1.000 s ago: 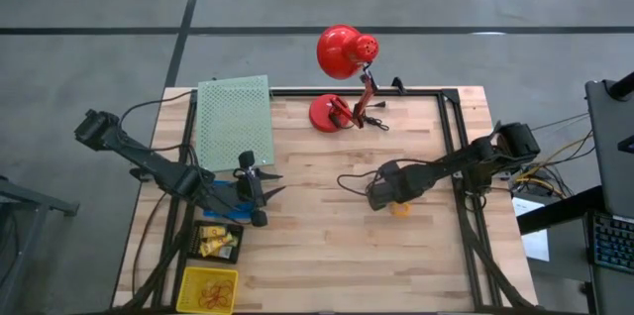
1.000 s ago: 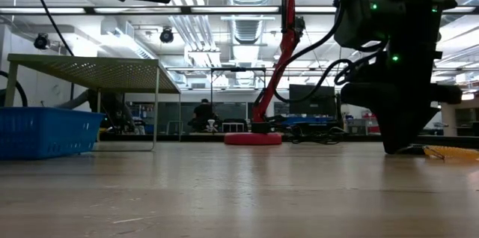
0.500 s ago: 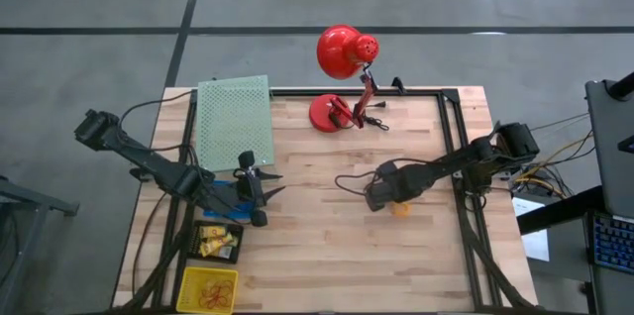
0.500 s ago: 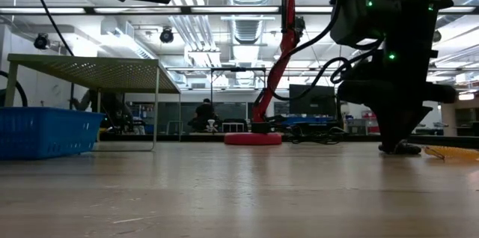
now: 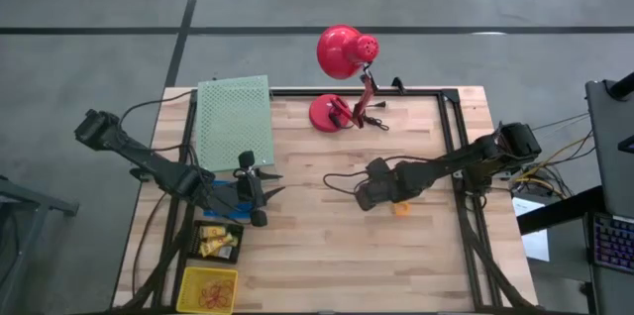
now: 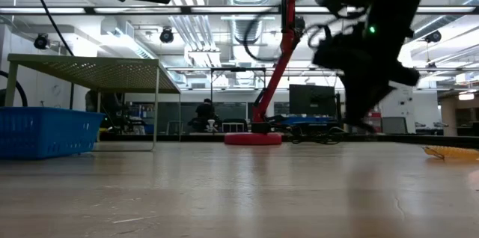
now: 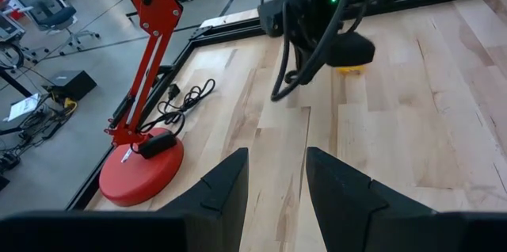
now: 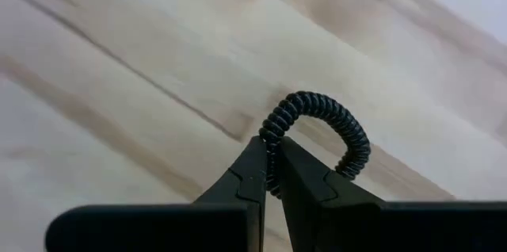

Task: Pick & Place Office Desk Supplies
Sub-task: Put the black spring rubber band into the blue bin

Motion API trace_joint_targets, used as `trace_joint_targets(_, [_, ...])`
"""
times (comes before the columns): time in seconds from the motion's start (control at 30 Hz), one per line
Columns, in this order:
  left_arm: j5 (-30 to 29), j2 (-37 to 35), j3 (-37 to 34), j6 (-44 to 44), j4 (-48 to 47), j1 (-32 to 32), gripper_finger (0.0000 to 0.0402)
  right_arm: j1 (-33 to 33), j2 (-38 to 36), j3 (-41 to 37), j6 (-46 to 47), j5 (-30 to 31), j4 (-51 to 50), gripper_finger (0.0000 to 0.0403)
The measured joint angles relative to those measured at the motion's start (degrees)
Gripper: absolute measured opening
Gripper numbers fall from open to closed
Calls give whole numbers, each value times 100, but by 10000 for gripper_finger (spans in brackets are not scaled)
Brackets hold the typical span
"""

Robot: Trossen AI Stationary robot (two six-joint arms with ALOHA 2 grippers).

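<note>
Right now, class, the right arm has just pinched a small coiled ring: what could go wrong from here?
The right gripper holds the black coiled ring only by a thin edge at its fingertips, so it may slip out while carried. The route to the blue basket passes the waiting left gripper, so the arms could collide.

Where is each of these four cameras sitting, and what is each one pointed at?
High view: above the table, looking straight down; both arms show.
Low view: at tabletop height, looking level into the room; the right gripper hangs in from above.
Left wrist view: on the left arm, looking past the open left gripper across the table.
Right wrist view: on the right arm, looking down at the wood; the right gripper pinches a black coiled ring.
Shared: the red lamp appears in the high, low and left wrist views.
</note>
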Motion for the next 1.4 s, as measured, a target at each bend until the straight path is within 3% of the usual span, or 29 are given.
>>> trace_joint_targets(0.17, [0,0,0,0,-14,-1,134,169,-12,421,-655,213,353,18])
trace_joint_targets(0.3, [0,0,0,2,-52,-2,134,399,-10,489,-1370,675,1330,18])
trace_joint_targets(0.53, [0,0,0,9,-55,0,134,690,152,59,-3159,1012,4455,18])
trace_joint_targets(0.63, [0,0,0,17,-81,-1,134,723,359,-102,-3670,749,5687,18])
trace_joint_targets(0.77, [0,0,0,17,-83,0,134,723,757,-132,-3975,288,6465,18])
trace_joint_targets(1.0, [0,0,0,17,-96,0,134,721,1770,-79,-4801,238,8274,18])
trace_joint_targets(1.2, [1,0,0,16,-101,-1,134,720,2757,-64,-5358,-171,10451,18])
trace_joint_targets(1.3, [0,0,0,15,-101,0,134,687,3137,124,-5384,-465,10872,18])
trace_joint_targets(1.4, [1,0,0,15,-101,-1,134,641,3364,426,-5377,-697,10660,18])
